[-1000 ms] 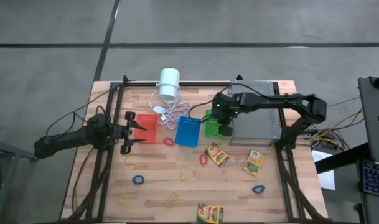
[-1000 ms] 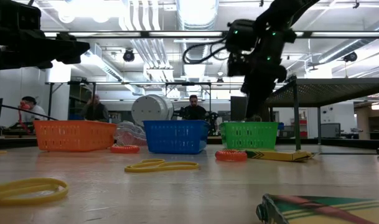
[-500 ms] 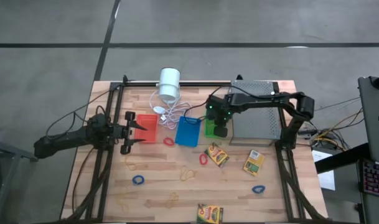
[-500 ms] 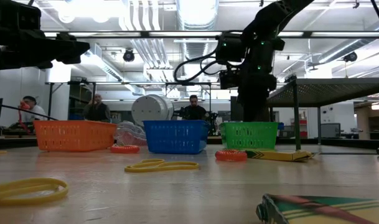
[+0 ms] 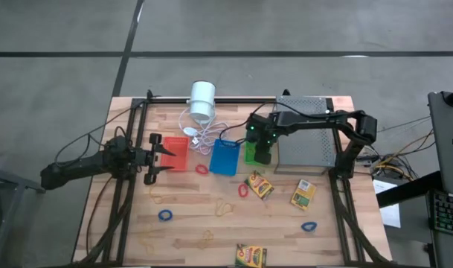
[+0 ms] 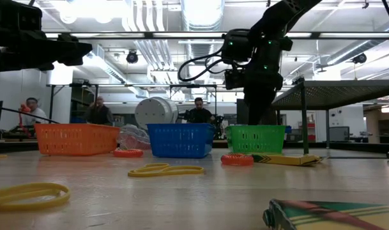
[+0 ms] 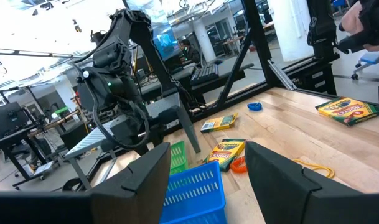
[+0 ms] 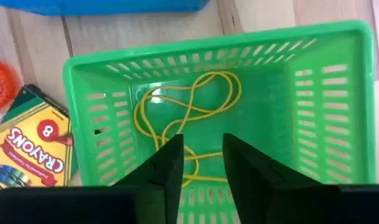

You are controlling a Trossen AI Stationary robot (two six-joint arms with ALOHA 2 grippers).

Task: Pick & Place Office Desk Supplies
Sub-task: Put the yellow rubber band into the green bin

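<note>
2 arms: dark and jointed, one entering from each side of the wooden plank bench (image 5: 189, 231).
Left arm (image 5: 85, 165): raised above the bench, its jaws released and spread wide with nothing between them, tips at the left edge of the red-orange basket seen from above.
Red-orange basket (image 5: 178, 152): rectangular slotted plastic, leftmost in the row of 3.
Loose bands, left side: 1 blue rubber ring (image 5: 164, 215) and a few thin tan loops (image 5: 158, 198) lying flat on the wood.
White cylinder (image 5: 202, 99): smooth, lying on its side at the far edge, its coiled white cord (image 5: 200, 132) trailing toward the baskets.
Red band (image 5: 201, 169): small ring between the red-orange and blue baskets.
Blue basket (image 5: 226, 156): same slotted shape, middle of the row.
Green basket (image 8: 338, 124): slotted walls and a solid floor, rightmost, beside the grey perforated metal tray (image 5: 308, 138).
Yellow band (image 8: 189, 118): thin looped rubber lying twisted on the green basket's floor.
Right arm (image 5: 315, 123): reaches over the tray; its jaws point down over the green basket, parted by a narrow gap, gripping nothing.
Crayon boxes: 3 flat yellow-green cardboard packs, 1 just in front of the green basket (image 5: 259, 184), 1 at the near edge (image 5: 251, 255), 1 further right (image 5: 303, 193).
Blue ring, right side (image 5: 308, 225): in front of that last box.
</note>
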